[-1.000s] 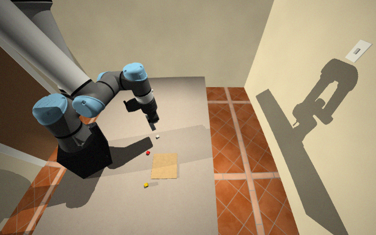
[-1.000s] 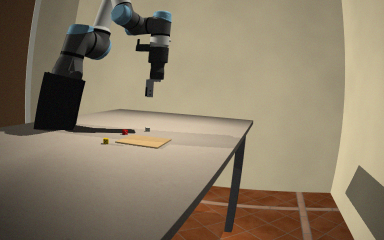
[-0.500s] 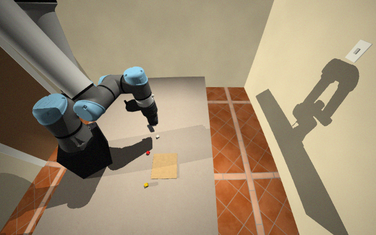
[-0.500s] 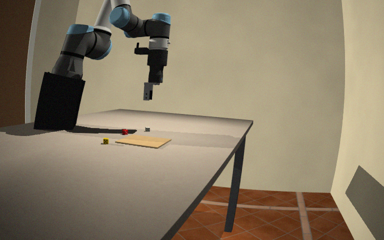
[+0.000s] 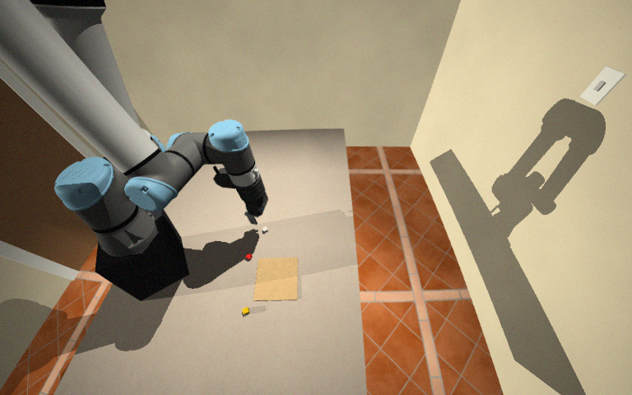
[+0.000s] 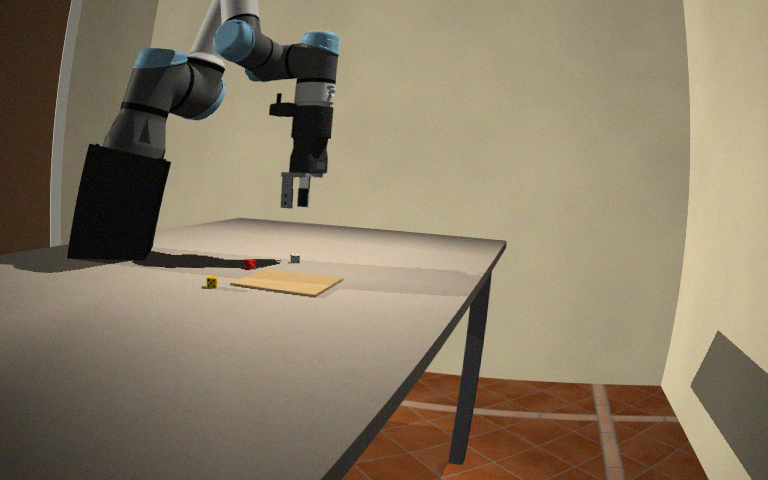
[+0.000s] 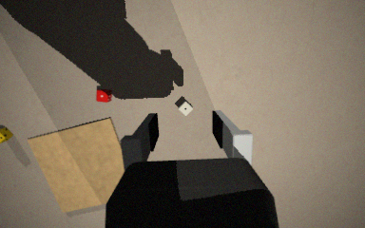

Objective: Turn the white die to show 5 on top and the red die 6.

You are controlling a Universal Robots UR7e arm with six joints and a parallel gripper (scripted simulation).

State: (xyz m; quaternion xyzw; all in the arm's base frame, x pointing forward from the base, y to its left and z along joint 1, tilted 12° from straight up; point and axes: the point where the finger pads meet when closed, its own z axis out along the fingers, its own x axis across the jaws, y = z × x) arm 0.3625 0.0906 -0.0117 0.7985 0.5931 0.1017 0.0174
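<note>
The white die lies on the table beyond the tan mat; in the wrist view the white die shows one pip on top. The red die lies off the mat, close to its far left corner, at the edge of the arm's shadow. The yellow die lies off the mat near its near left corner. My gripper is open and empty, well above the table over the white die. In the wrist view the open gripper frames the white die just ahead of the fingers.
The arm's black base stands on the table to the left of the dice. The table's right edge runs well to the right of the mat, with tiled floor beyond. All three dice and the mat also show in the exterior view.
</note>
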